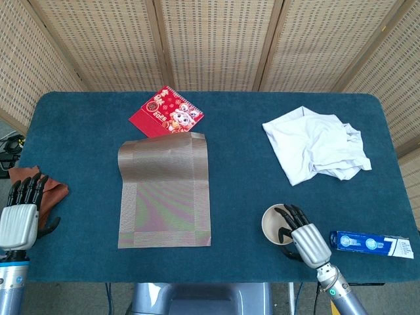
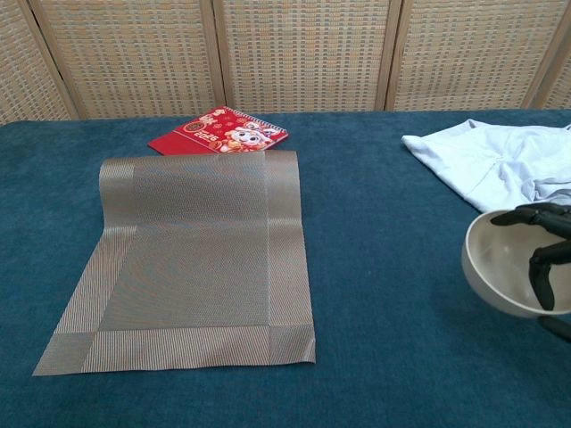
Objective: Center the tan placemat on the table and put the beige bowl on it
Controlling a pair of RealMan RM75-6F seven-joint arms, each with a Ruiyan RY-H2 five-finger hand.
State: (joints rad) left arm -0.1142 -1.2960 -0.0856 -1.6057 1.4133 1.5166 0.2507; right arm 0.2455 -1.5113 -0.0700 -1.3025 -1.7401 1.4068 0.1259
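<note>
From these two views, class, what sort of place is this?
Probably a staged robot test area, not a home: a blue-covered table before wicker screens, with unrelated items laid out, like a placemat and shirt.

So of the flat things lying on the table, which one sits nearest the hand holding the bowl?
The blue toothpaste box, lying just right of the right hand that holds the beige bowl. The white cloth, tan placemat and red booklet lie farther off.

Each hand point(image 1: 308, 239): silver ribbed back, black fingers
</note>
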